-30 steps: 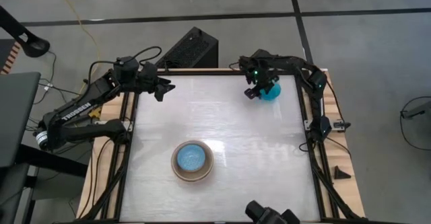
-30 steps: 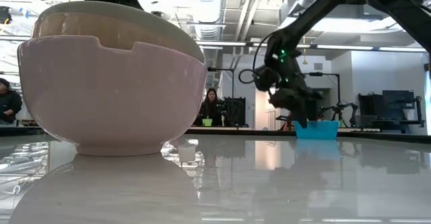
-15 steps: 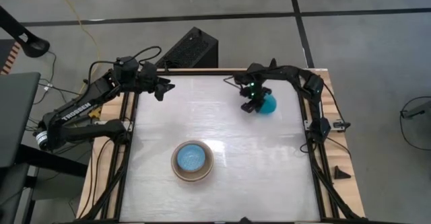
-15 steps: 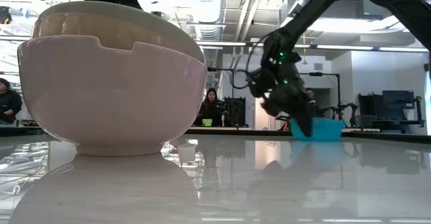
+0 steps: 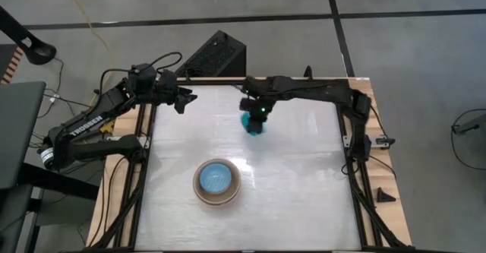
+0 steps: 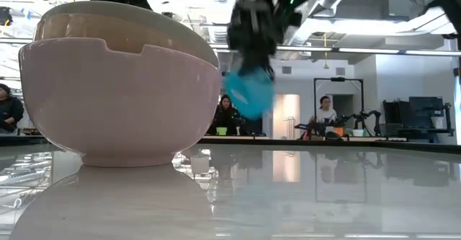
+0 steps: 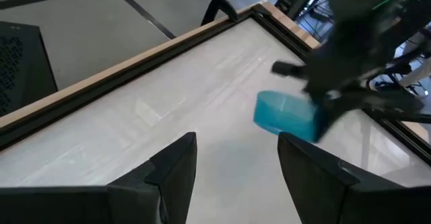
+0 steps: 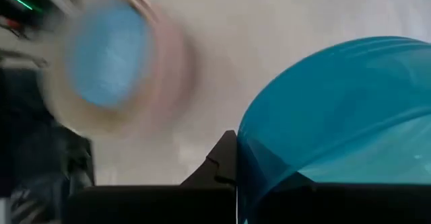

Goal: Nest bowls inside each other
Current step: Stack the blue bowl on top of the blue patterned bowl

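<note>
A teal bowl [image 5: 252, 124] hangs in the air over the far middle of the table, with my right gripper [image 5: 257, 110] shut on it. In the low view the teal bowl [image 6: 248, 92] is tilted and well above the tabletop. A stack of bowls [image 5: 217, 181] stands on its base near the table's middle front: a pink bowl [image 6: 119, 103] at the bottom, lighter bowls in it, and a blue bowl [image 5: 216, 178] innermost. My left gripper [image 5: 182, 99] waits open at the far left, with nothing between its fingers. My right gripper holds the teal bowl by its rim wall [image 8: 244, 158]. One finger [image 8: 222, 160] lies on the outside of the wall; the other is hidden behind the bowl. The gripper comes from above, slanting down. The bowl hangs tilted below it, clear of the table.
The white tabletop [image 5: 304, 177] has a raised black frame around it. A black box [image 5: 216, 54] stands beyond the far edge. People show in the room behind the table in the low view.
My right gripper has taken hold of the teal bowl at the table's far right, lifted it clear and carried it fast toward the left and a little nearer, rolling its wrist. The bowl, which stood level on the table, now hangs tilted in the air.
</note>
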